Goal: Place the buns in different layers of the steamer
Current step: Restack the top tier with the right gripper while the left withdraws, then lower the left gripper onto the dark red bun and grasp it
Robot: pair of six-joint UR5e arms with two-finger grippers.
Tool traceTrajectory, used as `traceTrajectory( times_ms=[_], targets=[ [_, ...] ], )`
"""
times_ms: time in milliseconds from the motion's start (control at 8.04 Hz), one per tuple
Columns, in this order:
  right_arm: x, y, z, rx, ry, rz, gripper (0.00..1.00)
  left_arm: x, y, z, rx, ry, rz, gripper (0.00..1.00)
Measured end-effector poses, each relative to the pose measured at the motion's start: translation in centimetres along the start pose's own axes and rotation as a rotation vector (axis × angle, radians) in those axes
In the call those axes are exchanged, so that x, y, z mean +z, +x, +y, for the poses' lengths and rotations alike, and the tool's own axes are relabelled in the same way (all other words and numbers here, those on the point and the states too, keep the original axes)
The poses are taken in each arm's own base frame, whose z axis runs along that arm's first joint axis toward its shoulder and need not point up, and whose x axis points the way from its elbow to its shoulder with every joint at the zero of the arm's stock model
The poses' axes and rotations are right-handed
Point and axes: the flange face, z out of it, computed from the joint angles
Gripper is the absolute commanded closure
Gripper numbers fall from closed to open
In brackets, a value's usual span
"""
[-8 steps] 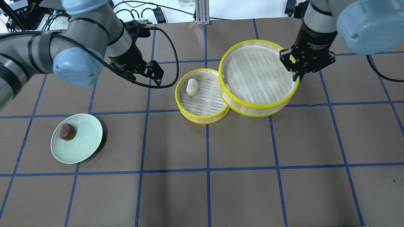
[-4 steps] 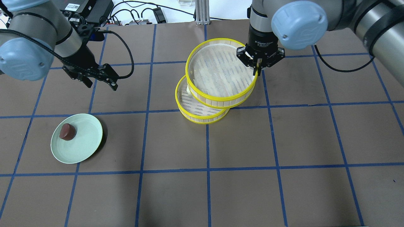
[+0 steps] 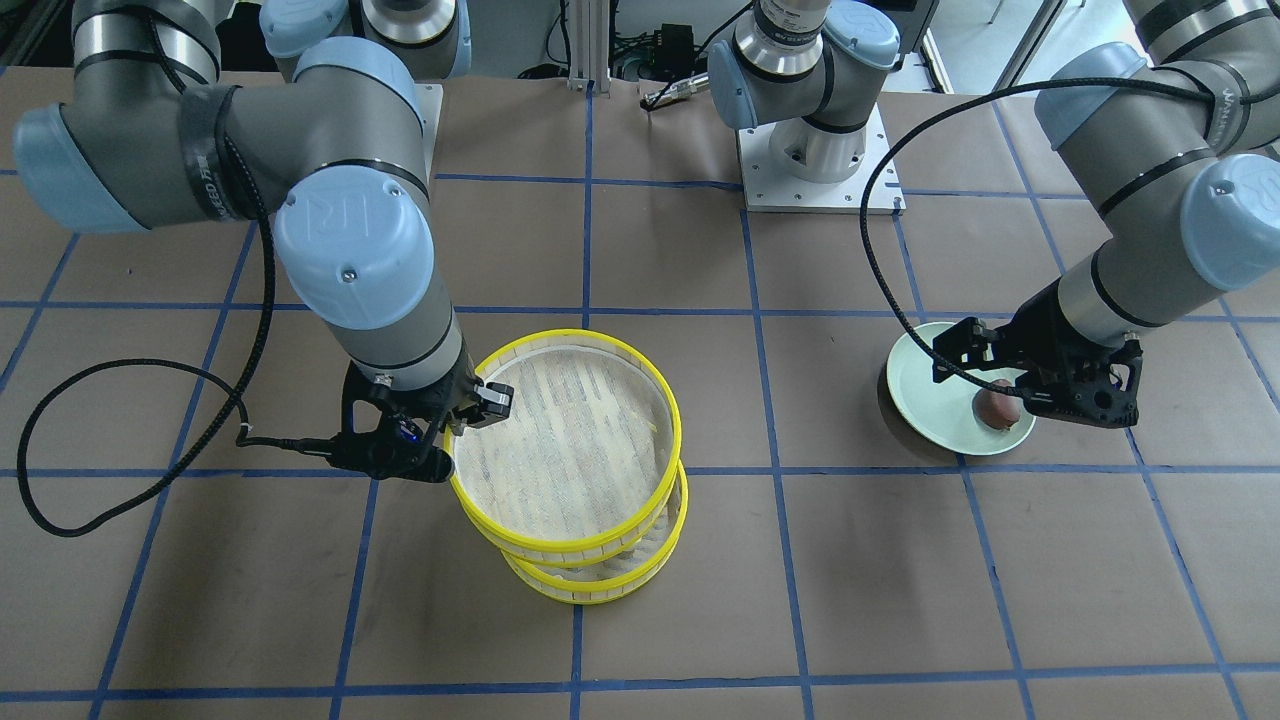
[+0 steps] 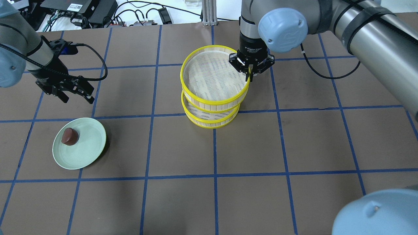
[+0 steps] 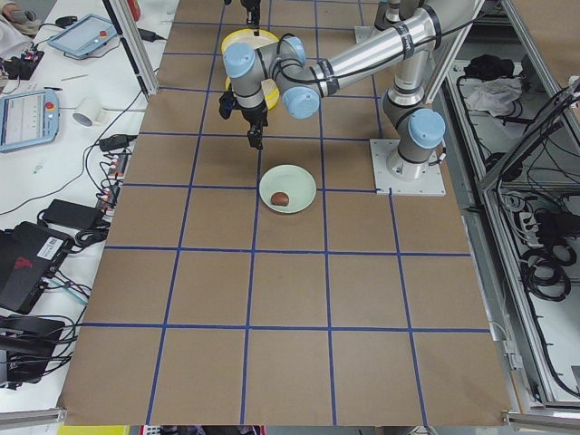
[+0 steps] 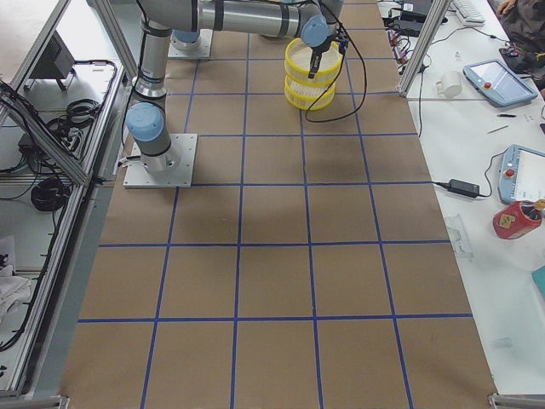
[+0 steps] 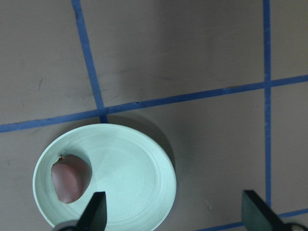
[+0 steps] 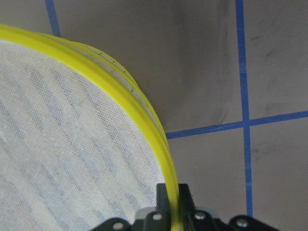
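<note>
My right gripper (image 4: 249,72) is shut on the yellow rim of the upper steamer tray (image 4: 209,76). It holds that tray over the lower steamer tray (image 4: 212,121), slightly offset; I cannot tell if they touch. The grip on the rim (image 8: 122,91) shows in the right wrist view. The cream-white bun is hidden under the upper tray. The dark brown bun (image 4: 69,136) lies on the pale green plate (image 4: 89,145). My left gripper (image 4: 77,97) is open and empty, above the table just behind the plate. The left wrist view shows the bun (image 7: 70,180) and plate (image 7: 130,178) below the open fingertips (image 7: 97,209).
Brown table paper with a blue tape grid (image 4: 215,176). Cables and electronics (image 4: 140,18) lie along the far edge. The front-facing view shows the stacked trays (image 3: 600,590) at centre and the plate (image 3: 930,390) at right.
My right gripper carried the upper tray left until it sits over the lower tray, covering the cream bun. My left gripper moved left, towards the plate, still open.
</note>
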Motion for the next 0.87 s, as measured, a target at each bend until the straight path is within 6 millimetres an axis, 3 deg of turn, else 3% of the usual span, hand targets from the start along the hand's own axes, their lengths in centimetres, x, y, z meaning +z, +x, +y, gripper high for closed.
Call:
traceTrajectory(
  times_ms=[373,871],
  targets=[
    [3.2,-1.6,-0.8,-0.02,-0.026,0.013,0.97,4.0,-4.4,1.4,-0.046,-0.105,-0.009,0.04],
    [5.5,-2.1,-0.9,-0.058,-0.042,0.022,0.97,9.9,-8.4,0.7,-0.043,-0.206,0.023,0.06]
  ],
)
